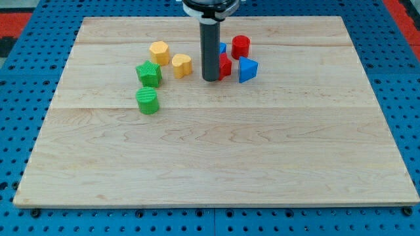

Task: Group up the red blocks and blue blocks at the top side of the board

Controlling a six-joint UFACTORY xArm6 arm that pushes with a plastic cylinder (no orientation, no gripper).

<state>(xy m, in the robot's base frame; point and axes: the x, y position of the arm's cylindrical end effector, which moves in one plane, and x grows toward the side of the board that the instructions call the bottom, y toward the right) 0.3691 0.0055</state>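
Note:
A red cylinder (241,46) stands near the view's top. A red block (225,66) sits just below and left of it, partly hidden by the rod. A blue block (222,48) shows only as a sliver behind the rod. A blue triangular block (247,69) lies right of the red block. My tip (210,79) rests on the board at the red block's left side, touching or nearly touching it.
Two yellow blocks, a larger one (159,52) and a smaller one (182,65), lie left of the rod. A green block (149,73) and a green cylinder (147,100) lie further left and lower. The wooden board (210,157) sits on a blue pegboard.

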